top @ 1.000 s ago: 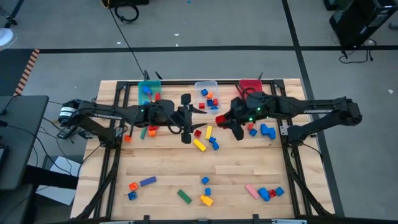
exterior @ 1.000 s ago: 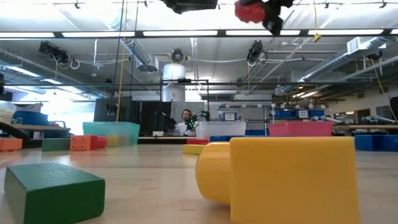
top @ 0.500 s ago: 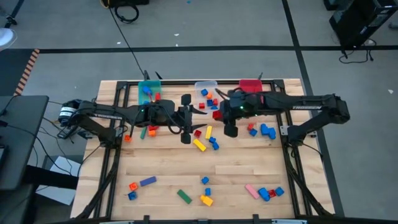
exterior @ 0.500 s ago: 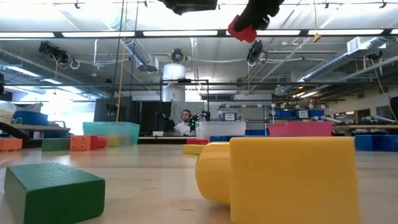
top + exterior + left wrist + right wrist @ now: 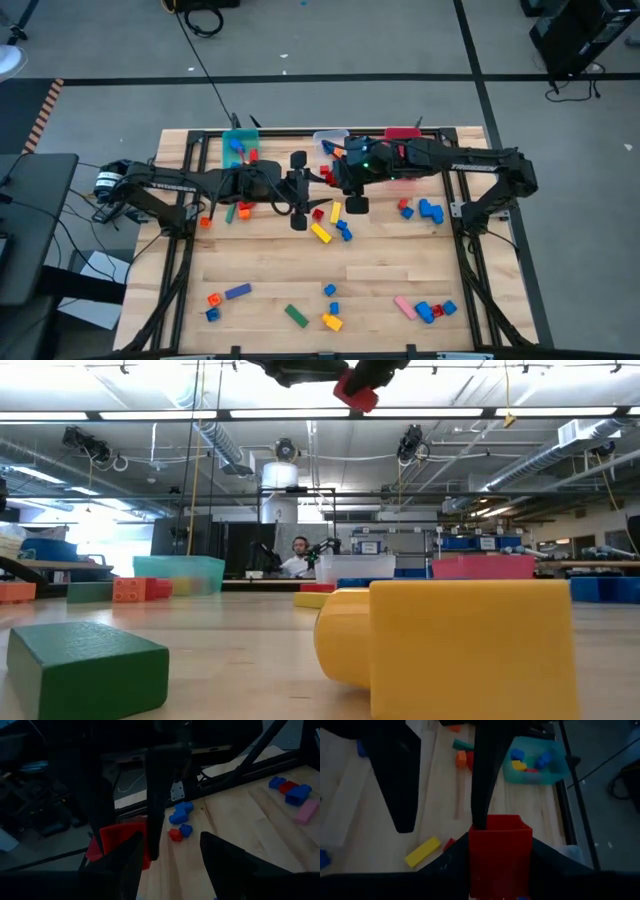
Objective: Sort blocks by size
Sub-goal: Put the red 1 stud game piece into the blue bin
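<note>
A red block (image 5: 500, 851) is sitting clamped between the two dark fingers (image 5: 555, 862) of the right gripper (image 5: 501, 862), one finger pressing on each side, the block's top sticking out past the tips. In the low view the same red block (image 5: 355, 390) is hanging high above the table, held up in the air. From overhead the right gripper (image 5: 338, 178) is hovering just beside the clear bin (image 5: 322, 139) at the back of the table (image 5: 400, 265), btwn the teal bin (image 5: 240, 135) and the red bin (image 5: 403, 135).

The left gripper (image 5: 300, 188) is hanging near the table's middle, close to the right one, fingers (image 5: 227, 857) standing apart w/ nothing btwn them.

Other blocks are lying scattered: a yellow bar (image 5: 320, 233) and small blue cubes (image 5: 344, 231) just below the grippers, blue pieces (image 5: 431, 211) to the right, a pink bar (image 5: 404, 307) w/ blue ones (image 5: 434, 311) near the front right, a green bar (image 5: 295, 316) and a purple bar (image 5: 237, 292) at the front left. Some blue and red pieces are lying in the teal bin, a few more in the clear one.

In the low view a person (image 5: 298, 557) is sitting far back in the room.
</note>
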Action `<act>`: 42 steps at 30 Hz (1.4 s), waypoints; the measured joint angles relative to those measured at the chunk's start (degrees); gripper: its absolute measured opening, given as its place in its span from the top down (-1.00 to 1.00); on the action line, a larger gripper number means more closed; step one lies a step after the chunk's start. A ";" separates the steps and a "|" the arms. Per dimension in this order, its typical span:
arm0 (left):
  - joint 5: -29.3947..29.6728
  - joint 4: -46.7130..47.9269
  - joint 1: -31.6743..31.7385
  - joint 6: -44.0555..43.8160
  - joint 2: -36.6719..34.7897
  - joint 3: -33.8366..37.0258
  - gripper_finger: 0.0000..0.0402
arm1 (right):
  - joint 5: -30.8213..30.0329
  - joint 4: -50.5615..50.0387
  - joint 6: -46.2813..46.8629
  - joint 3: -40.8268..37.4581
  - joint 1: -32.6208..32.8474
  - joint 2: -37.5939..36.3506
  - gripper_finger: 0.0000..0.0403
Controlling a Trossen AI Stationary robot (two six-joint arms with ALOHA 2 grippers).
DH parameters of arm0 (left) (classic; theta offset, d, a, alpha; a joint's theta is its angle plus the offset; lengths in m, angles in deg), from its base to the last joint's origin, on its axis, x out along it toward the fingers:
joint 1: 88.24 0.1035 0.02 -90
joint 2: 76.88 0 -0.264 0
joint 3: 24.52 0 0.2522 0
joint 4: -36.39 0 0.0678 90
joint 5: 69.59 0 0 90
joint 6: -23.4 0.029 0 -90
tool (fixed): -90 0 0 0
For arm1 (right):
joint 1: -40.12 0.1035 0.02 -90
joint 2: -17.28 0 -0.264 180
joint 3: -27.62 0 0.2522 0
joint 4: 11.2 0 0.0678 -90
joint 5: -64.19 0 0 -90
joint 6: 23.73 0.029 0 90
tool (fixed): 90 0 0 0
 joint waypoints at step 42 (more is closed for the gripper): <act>-0.43 -0.57 -2.82 21.40 -0.01 0.07 0.70 | 30.47 0.84 16.53 0.76 -2.36 0.17 0.27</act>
